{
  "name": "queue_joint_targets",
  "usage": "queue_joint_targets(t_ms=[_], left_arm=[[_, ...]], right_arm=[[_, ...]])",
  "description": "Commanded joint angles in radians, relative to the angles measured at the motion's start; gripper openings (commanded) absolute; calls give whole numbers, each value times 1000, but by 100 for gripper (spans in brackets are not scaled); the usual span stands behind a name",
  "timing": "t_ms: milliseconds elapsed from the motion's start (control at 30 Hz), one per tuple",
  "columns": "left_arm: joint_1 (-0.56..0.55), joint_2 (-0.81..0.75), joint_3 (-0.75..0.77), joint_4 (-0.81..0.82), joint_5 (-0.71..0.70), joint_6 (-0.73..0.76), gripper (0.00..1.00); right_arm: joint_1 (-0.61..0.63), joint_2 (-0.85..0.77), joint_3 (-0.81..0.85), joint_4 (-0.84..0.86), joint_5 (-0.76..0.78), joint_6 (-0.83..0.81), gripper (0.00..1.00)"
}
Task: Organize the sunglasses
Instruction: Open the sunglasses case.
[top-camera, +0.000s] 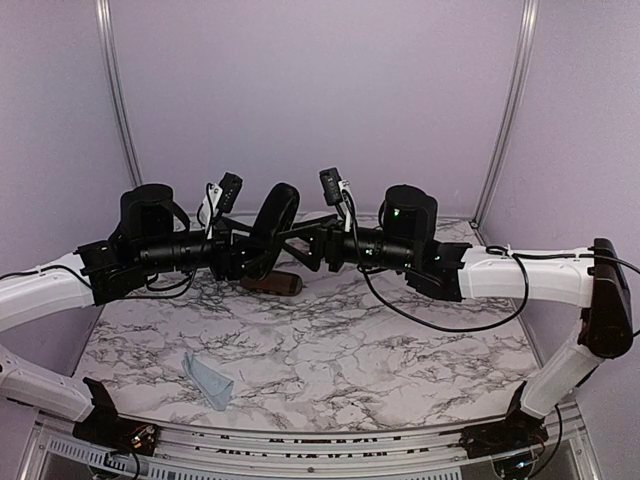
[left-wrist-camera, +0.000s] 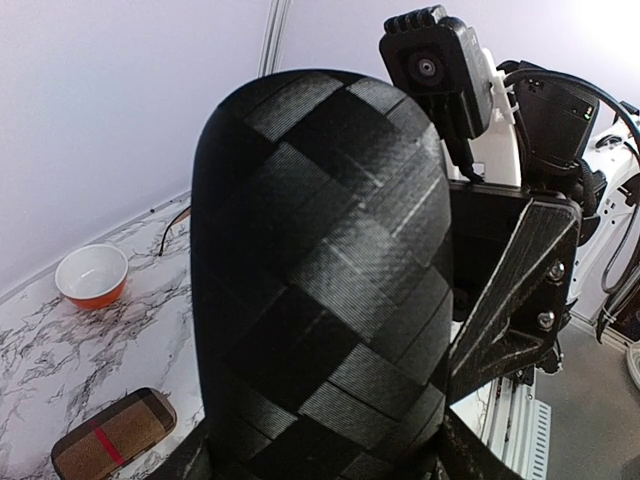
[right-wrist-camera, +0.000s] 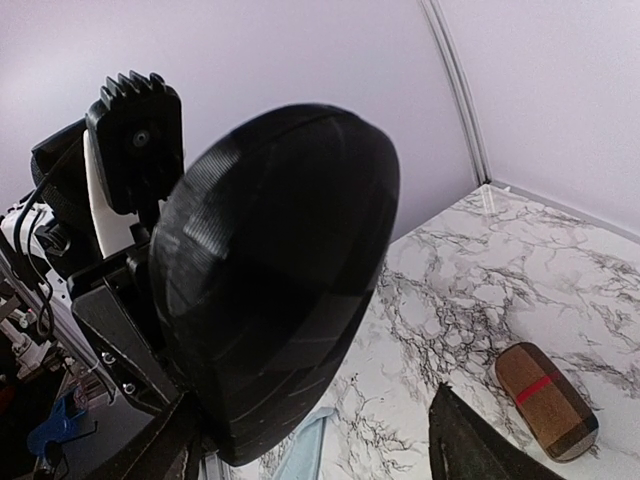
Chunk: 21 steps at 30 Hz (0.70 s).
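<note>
Marble-pattern table (top-camera: 400, 340) stands between plain lilac walls (top-camera: 320, 90). Left claw (left-wrist-camera: 320, 460) grasps the raised black case (left-wrist-camera: 320, 250); whether right claw (right-wrist-camera: 310, 420) also grips it, I cannot tell.

Plain lilac walls (top-camera: 320, 100) close the space in on three sides, matte and bare. Two slim metal posts (top-camera: 115, 90) rise from the table's back corners, standing upright. The table (top-camera: 330, 350) has a white marble-patterned top with grey veins running across it. A pale metal rail (top-camera: 300, 452) runs along its near edge. The light is soft and even, without hard shadows. Beside the table, a patch of grey floor (left-wrist-camera: 590, 430) shows in the left wrist view.
</note>
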Motion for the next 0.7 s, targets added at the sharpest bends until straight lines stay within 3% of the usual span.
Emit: queue_joint_targets(t_ms=[0,333,667], left_arm=[[-18,-41,-7,87,116,14,40],[-17,-58,-17,109,153,11,40],[-18,-62,-19,113,166,12,39]], right_arm=[[-18,-22,16,-37,94,-7,75],[-58,-57,-31,-72,115,9,75],[-59,-2,39,-190,136,23,74]])
